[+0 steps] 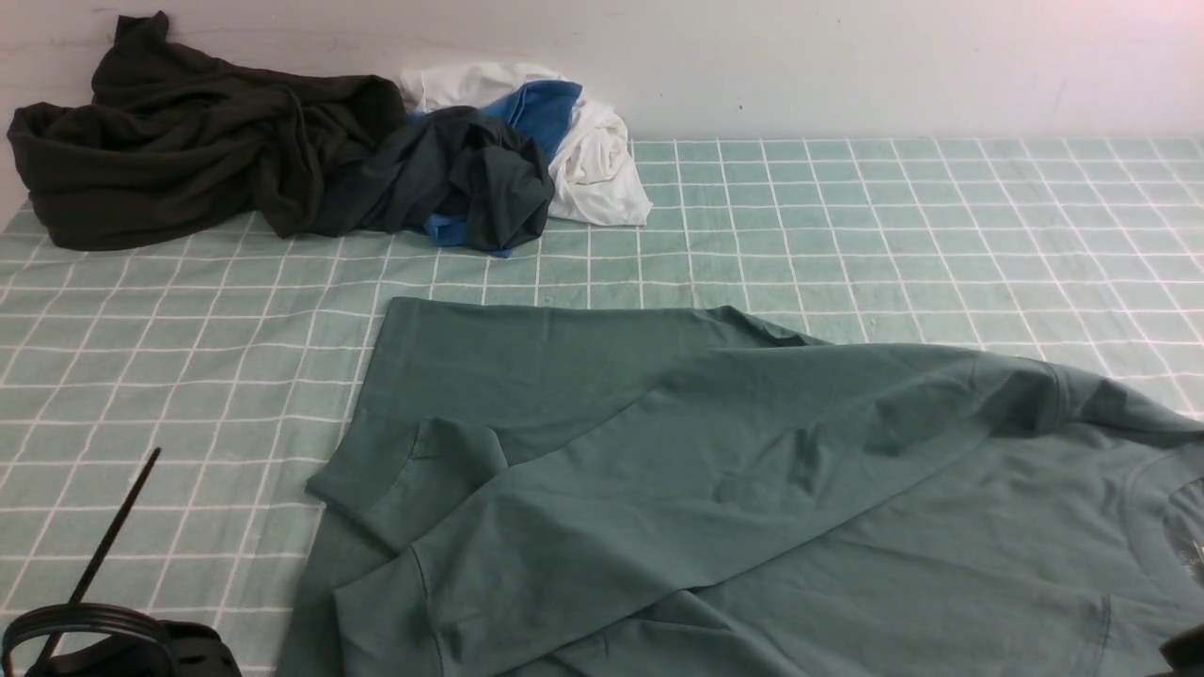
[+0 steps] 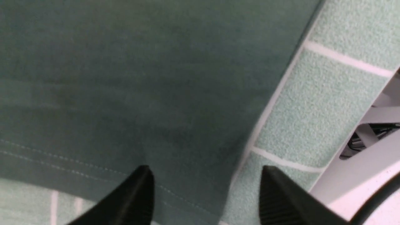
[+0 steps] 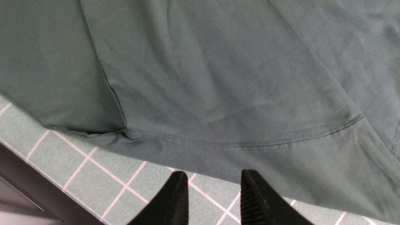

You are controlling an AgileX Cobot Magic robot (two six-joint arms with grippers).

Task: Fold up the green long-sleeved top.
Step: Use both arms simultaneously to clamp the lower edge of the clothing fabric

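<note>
The green long-sleeved top (image 1: 752, 470) lies spread on the checked cloth, neck toward the right, with both sleeves laid across its body toward the left. In the left wrist view my left gripper (image 2: 206, 175) hovers open over a stitched hem corner of the top (image 2: 125, 78), nothing between its fingers. In the right wrist view my right gripper (image 3: 214, 178) is open above the bare cloth, just off the top's (image 3: 218, 78) edge near a curved seam. Neither gripper's jaws show in the front view.
At the back left lies a pile: a dark olive-black garment (image 1: 188, 141), a slate-grey one with blue parts (image 1: 461, 179) and a white one (image 1: 593, 160). A black ring (image 1: 85, 630) and a thin rod (image 1: 113, 527) sit at the near left. The table edge (image 3: 37, 181) runs close by my right gripper.
</note>
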